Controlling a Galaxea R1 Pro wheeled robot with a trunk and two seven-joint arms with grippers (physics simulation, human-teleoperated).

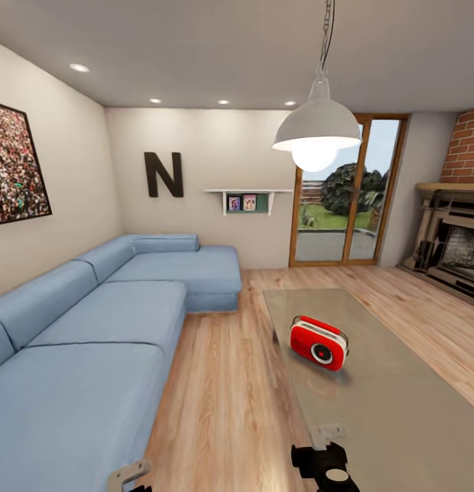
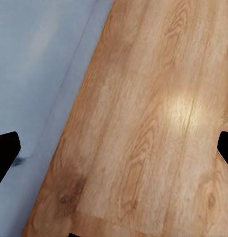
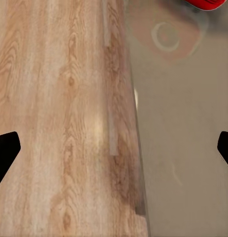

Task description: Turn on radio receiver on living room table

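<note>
The radio receiver was seen upright on the table, toward its sofa-side edge, with nothing set between it and the robot. The blue sofa lay across bare plank floor. The right wrist view caught the radio's reflection; both grippers' jaws were spread wide, holding nothing.

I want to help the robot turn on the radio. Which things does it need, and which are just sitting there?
Needed:
radio
table it sits on
right gripper

Just there:
sofa
hanging lamp
letter N
fireplace
wall picture
shelf
</note>
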